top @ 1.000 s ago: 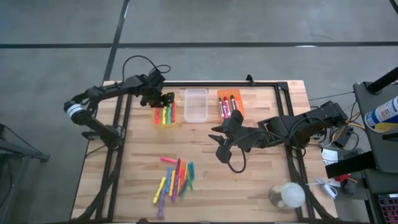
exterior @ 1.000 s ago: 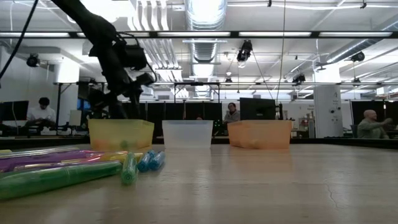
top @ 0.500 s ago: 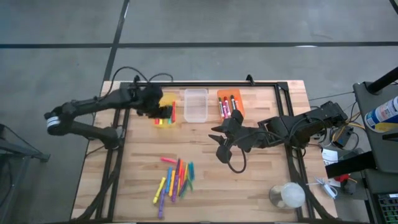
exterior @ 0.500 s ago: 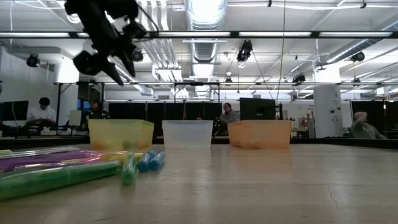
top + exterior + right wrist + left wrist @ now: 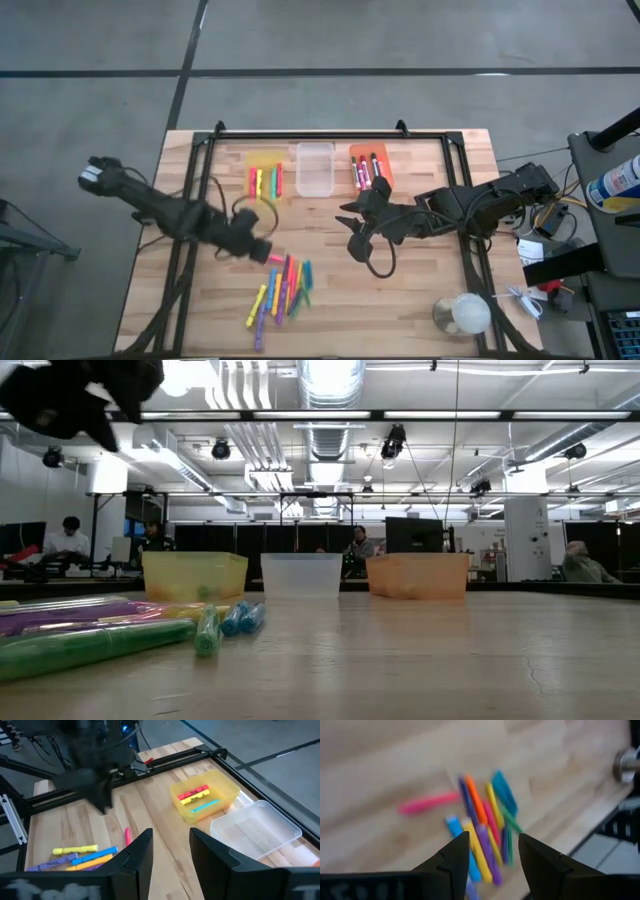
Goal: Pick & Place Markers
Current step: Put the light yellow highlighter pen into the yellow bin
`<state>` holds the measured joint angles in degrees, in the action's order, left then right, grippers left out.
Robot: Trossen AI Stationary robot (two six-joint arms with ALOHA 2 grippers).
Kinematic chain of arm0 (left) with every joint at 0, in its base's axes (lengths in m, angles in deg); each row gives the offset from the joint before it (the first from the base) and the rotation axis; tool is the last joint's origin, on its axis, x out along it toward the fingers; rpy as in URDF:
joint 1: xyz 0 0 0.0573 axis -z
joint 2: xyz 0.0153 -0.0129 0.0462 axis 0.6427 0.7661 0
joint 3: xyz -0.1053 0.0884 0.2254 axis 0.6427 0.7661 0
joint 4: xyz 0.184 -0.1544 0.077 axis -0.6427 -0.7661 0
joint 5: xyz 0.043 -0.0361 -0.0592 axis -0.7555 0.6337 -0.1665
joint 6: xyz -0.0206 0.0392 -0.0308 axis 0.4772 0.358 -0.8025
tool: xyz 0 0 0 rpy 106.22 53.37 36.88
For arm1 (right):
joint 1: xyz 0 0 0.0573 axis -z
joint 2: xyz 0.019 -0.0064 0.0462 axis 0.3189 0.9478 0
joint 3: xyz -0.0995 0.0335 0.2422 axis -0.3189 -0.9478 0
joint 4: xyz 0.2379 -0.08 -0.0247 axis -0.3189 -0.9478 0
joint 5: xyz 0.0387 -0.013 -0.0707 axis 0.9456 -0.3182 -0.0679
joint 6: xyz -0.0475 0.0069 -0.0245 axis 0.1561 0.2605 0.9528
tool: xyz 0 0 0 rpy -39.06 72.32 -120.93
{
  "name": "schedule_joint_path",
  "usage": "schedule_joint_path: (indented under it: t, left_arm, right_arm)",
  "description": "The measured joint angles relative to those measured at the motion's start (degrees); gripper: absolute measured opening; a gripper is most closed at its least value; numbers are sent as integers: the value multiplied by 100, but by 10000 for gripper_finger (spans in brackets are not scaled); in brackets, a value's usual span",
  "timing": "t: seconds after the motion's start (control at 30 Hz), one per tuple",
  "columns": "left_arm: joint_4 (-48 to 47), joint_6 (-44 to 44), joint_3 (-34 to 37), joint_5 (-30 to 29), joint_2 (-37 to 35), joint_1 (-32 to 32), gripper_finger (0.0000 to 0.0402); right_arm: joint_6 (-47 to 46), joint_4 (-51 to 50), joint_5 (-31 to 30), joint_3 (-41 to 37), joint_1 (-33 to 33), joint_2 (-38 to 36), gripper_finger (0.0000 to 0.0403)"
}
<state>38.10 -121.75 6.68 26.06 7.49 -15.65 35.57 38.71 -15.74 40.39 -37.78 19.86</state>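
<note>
A loose pile of coloured markers [image 5: 282, 288] lies flat on the table near its front edge, with one pink marker [image 5: 270, 257] just beyond it. The pile also shows in the left wrist view [image 5: 480, 830] and low view [image 5: 100, 635]. My left gripper [image 5: 262, 250] hovers open and empty above the pile's far side [image 5: 492, 845]. My right gripper [image 5: 352, 232] waits open and empty at mid-table [image 5: 170, 842]. The yellow bin [image 5: 265, 176] and orange bin [image 5: 370, 168] each hold a few markers. The clear bin [image 5: 314, 168] stands between them.
The three bins stand in a row at the table's far side [image 5: 300, 575]. A round glass jar [image 5: 462, 315] stands at the near right corner. A dark cable loop [image 5: 380, 265] lies below my right gripper. A black frame rail [image 5: 320, 133] runs along the far edge.
My left gripper has left the yellow bin, risen, and swung toward the table's near edge. It now stands over the loose pile of markers. My right arm has kept still.
</note>
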Motion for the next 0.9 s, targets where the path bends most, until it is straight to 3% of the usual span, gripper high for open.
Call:
schedule_joint_path:
  t: [0.27, 0.9]
  left_arm:
    - [657, -687, 4, 212, 988, 921, 163]
    - [634, -652, 4, 1337, 2769, 1018, 163]
  right_arm:
    - [-21, 2, -4, 0, 0, 4, 121]
    - [-129, 13, 3, 0, -7, 4, 121]
